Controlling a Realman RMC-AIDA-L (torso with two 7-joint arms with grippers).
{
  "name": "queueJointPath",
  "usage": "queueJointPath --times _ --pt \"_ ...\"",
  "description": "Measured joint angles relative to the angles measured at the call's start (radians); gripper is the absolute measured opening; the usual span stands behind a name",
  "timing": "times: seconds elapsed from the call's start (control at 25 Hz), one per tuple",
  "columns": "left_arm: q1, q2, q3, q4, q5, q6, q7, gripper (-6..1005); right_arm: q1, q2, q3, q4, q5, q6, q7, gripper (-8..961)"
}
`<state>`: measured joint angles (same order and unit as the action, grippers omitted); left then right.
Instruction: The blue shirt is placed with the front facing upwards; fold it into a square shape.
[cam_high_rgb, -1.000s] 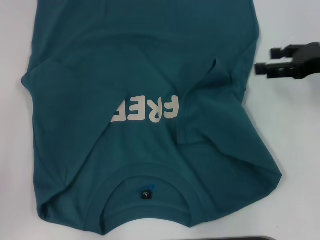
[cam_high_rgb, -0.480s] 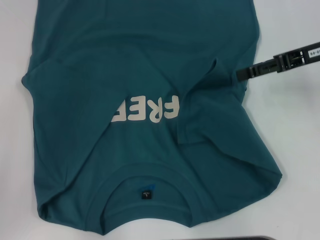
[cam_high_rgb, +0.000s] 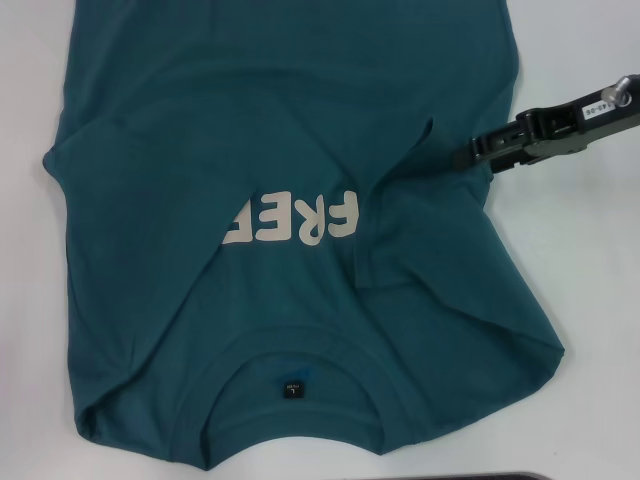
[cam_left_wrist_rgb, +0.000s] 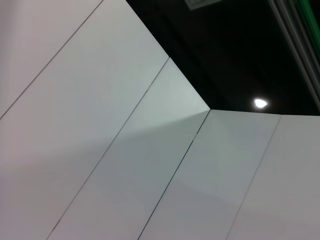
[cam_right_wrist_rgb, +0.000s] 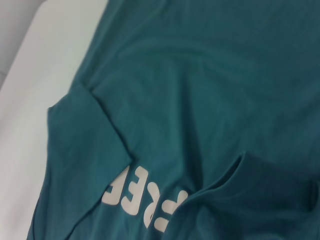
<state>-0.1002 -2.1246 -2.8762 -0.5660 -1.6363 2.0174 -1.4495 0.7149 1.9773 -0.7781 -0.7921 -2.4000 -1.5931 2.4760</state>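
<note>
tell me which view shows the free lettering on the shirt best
The head view: the cream lettering sits mid-frame on the blue shirt, though a folded flap hides its left end. The right wrist view shows it only partly, cut off by the shirt's folds. The left wrist view shows white panels and a dark ceiling, no shirt.

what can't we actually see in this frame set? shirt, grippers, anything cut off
- Blue shirt: hem cut off by the head view's top edge; folded-in sleeves cover part of the "FREE" print.
- Neck label: text too small to read.
- Right gripper: at the shirt's right edge, fingers edge-on, so open or shut is unclear.
- Left gripper: in no view; its wrist camera shows wall panels and a dark ceiling.
</note>
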Motion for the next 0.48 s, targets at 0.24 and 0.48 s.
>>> queueJointPath --times 0.24,0.48 --pt "-0.002 0.000 0.000 0.002 -0.001 -0.002 0.000 934 0.024 0.000 -0.003 0.071 0.001 0.059 0.011 836" --pt "-0.004 0.000 0.000 0.003 -0.001 -0.002 0.000 934 0.057 0.004 -0.007 0.133 0.001 0.130 0.004 835"
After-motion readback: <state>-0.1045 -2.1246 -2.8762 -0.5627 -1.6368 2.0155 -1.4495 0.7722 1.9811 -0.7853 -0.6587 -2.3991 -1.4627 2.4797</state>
